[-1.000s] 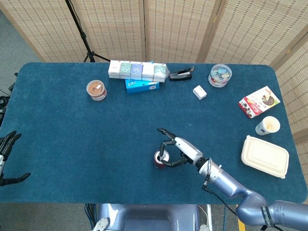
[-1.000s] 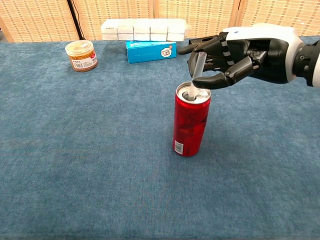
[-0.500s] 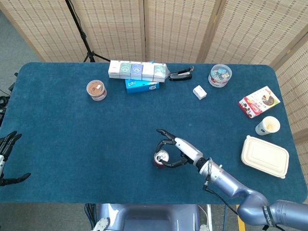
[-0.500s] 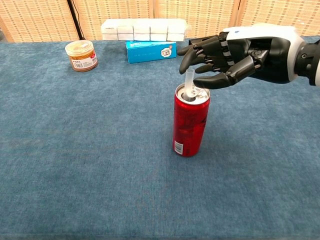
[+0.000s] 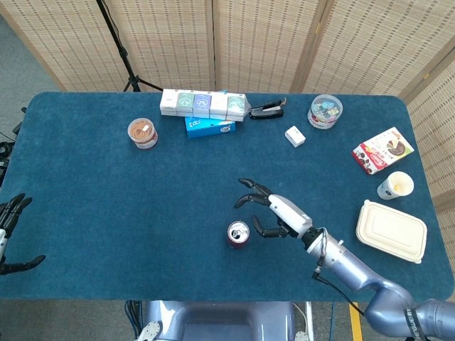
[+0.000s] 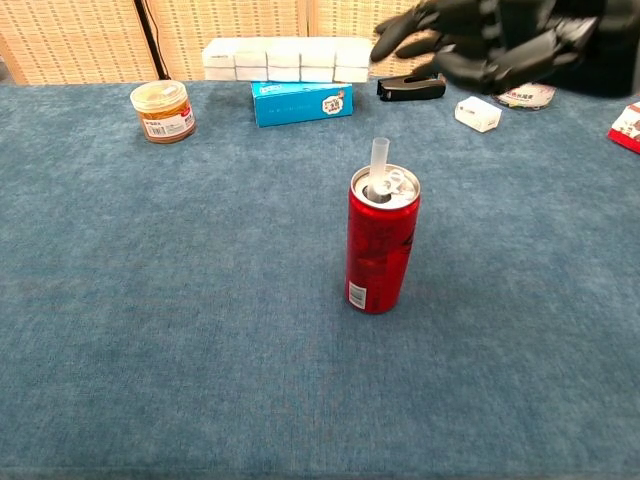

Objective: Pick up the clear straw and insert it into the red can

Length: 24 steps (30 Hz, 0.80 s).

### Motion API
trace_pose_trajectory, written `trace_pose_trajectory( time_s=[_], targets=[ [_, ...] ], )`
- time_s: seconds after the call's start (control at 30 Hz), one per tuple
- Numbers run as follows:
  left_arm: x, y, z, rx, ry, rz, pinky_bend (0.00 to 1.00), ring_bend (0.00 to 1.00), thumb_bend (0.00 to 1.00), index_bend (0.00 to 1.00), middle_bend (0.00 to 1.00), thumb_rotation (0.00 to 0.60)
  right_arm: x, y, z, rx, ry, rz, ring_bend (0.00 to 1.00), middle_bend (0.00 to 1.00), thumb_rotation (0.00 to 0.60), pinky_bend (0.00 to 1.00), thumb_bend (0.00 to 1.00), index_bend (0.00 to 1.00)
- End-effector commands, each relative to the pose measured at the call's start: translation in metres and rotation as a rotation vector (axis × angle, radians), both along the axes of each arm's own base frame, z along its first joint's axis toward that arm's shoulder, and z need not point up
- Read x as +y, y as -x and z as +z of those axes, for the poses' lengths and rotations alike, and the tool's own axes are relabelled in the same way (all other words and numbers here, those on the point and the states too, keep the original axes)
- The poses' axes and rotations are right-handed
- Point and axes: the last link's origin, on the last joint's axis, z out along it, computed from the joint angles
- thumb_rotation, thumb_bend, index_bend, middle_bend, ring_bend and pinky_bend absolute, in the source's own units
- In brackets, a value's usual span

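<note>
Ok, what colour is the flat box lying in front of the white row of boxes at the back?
Blue, the box has a small label; clearest in the chest view.

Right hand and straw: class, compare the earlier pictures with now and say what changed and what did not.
The right hand let go of the clear straw and drew up and away from the red can, fingers spread. The straw stays upright in the can's opening; the can, the left hand and the other items did not move.
</note>
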Motion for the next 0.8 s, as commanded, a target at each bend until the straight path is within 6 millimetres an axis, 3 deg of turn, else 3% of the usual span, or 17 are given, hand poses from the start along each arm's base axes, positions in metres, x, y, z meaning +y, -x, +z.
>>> trace_pose_trajectory(
  time_s=[0.03, 0.07, 0.13, 0.23, 0.33, 0.47, 0.53, 0.8],
  targets=[
    [-0.001, 0.0, 0.0, 0.002, -0.001, -0.001, 0.0, 0.0, 0.09, 0.0, 0.0, 0.6, -0.006, 0.013, 0.018, 0.058, 0.119, 0.01, 0.0, 0.0, 0.6, 0.0, 0.59, 0.24],
    [-0.001, 0.0, 0.0, 0.003, -0.001, -0.001, 0.0, 0.0, 0.09, 0.0, 0.0, 0.6, -0.008, 0.017, 0.021, 0.077, 0.146, 0.007, 0.0, 0.0, 0.6, 0.0, 0.5, 0.22],
    [-0.002, 0.0, 0.0, 0.004, -0.005, 0.0, 0.0, 0.0, 0.09, 0.0, 0.0, 0.6, -0.013, 0.033, 0.028, 0.136, 0.23, -0.01, 0.0, 0.0, 0.6, 0.0, 0.17, 0.16],
    [-0.003, 0.001, 0.0, 0.004, -0.01, 0.002, 0.0, 0.0, 0.09, 0.0, 0.0, 0.6, -0.017, 0.062, 0.038, 0.243, 0.354, -0.031, 0.0, 0.0, 0.6, 0.0, 0.0, 0.07],
    [-0.004, 0.001, 0.0, 0.01, -0.02, 0.005, 0.0, 0.0, 0.09, 0.0, 0.0, 0.6, -0.016, 0.095, 0.049, 0.374, 0.487, -0.026, 0.0, 0.0, 0.6, 0.0, 0.0, 0.01],
    [-0.005, 0.002, 0.0, 0.026, -0.045, 0.014, 0.0, 0.0, 0.09, 0.0, 0.0, 0.6, -0.005, 0.124, 0.056, 0.474, 0.577, -0.038, 0.0, 0.0, 0.6, 0.0, 0.0, 0.0],
    [-0.004, 0.003, -0.001, 0.045, -0.075, 0.024, 0.0, 0.0, 0.09, 0.0, 0.0, 0.6, 0.017, 0.154, 0.065, 0.561, 0.629, -0.084, 0.0, 0.0, 0.6, 0.0, 0.0, 0.0],
    [-0.007, 0.003, -0.007, 0.091, -0.098, 0.031, 0.0, 0.0, 0.09, 0.0, 0.0, 0.6, 0.075, 0.199, 0.071, 0.696, 0.722, -0.205, 0.0, 0.0, 0.6, 0.0, 0.0, 0.0]
  ],
)
